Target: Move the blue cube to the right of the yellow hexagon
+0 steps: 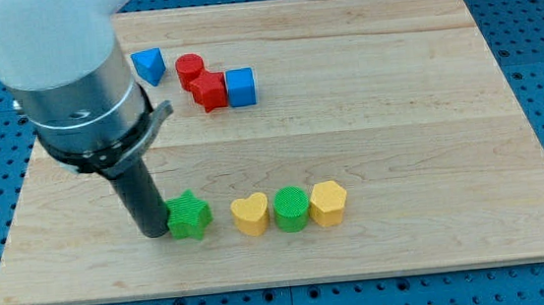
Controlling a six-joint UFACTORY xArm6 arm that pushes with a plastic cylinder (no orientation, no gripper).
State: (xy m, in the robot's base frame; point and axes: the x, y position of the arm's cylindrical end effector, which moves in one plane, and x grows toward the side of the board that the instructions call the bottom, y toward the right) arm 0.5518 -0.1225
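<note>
blue cube (241,87), yellow hexagon (328,204), pale wood-grain board (397,112)

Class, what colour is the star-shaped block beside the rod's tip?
Green: the star touches my tip, seen in the camera view.

Eight blocks lay on the wooden board (397,112); two were blue, a triangular blue block (150,64) and a blue cube (241,87); two were red, a red cylinder (190,68) and a red star-like block (209,91); two were green, a green star (189,217) and a green cylinder (292,209); two were yellow, a yellow heart (250,215) and a yellow hexagon (328,203); that made eight; one dark rod stood among them.
</note>
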